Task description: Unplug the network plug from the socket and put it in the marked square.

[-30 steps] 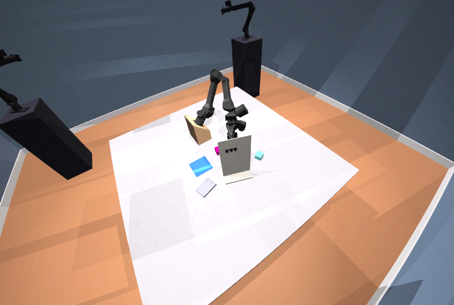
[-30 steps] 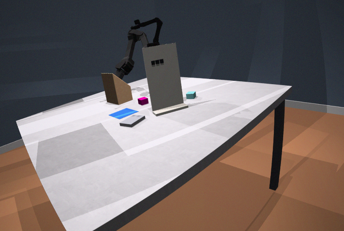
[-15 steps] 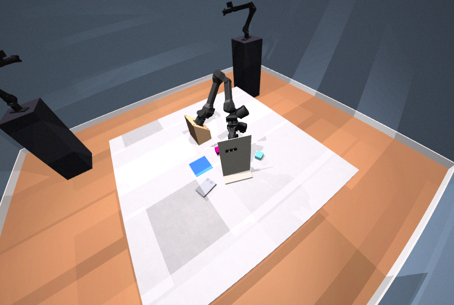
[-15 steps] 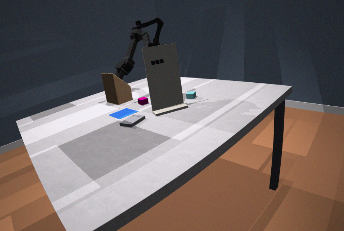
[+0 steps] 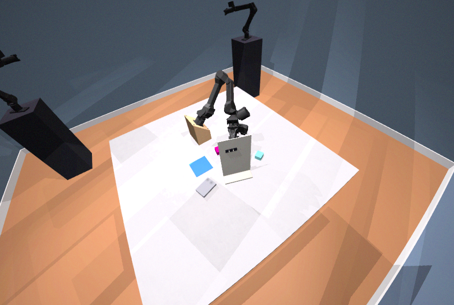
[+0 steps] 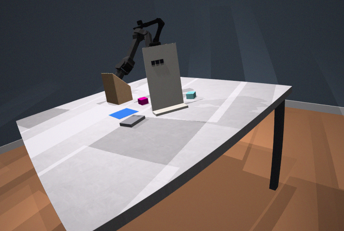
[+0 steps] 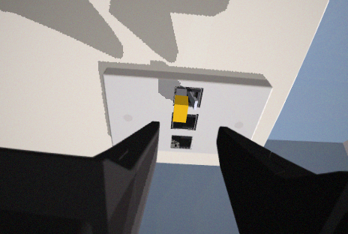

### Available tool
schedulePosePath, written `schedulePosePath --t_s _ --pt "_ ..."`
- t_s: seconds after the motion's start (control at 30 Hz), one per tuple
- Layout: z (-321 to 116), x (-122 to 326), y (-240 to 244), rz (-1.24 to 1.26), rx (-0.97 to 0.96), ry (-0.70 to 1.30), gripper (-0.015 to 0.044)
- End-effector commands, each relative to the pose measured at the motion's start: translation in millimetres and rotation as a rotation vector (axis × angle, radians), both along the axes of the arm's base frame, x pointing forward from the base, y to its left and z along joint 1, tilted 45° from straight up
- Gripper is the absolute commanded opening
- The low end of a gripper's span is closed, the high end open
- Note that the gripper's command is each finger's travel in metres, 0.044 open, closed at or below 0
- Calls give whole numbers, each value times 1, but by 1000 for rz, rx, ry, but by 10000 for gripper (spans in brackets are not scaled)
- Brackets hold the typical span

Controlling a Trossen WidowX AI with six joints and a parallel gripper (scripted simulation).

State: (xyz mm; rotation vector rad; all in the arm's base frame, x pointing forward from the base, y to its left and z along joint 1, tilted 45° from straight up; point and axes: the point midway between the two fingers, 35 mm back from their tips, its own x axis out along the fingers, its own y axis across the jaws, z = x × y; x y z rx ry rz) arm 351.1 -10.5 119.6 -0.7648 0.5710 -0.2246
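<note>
The yellow network plug (image 7: 181,112) sits in the uppermost of three openings in the pale socket plate (image 7: 140,100) in the wrist view. A thin grey tab (image 7: 193,100) shows just right of the plug. The plate is on the upright panel (image 5: 238,162) (image 6: 166,89) (image 7: 56,85), whose back faces the top and exterior views. My gripper (image 7: 188,132) (image 5: 232,136) is partly open with nothing between its fingers, on the panel's socket side, short of the plug. The panel hides the gripper in the exterior view. The marked blue square (image 5: 200,166) (image 6: 123,113) lies flat on the table beside the panel.
A tan slanted block (image 5: 200,136) (image 6: 124,93) stands at the arm's base. A magenta block (image 5: 216,150) (image 6: 143,101) and a cyan block (image 5: 259,155) (image 6: 190,95) flank the panel. A flat grey slab (image 5: 206,187) (image 6: 132,121) lies near the square.
</note>
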Motion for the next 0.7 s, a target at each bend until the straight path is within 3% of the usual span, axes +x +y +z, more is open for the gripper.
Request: schedulePosePath --t_s 0.0,0.67 --pt "-3 6 0 7 0 5 156" --pt "-11 28 -7 9 -5 3 156"
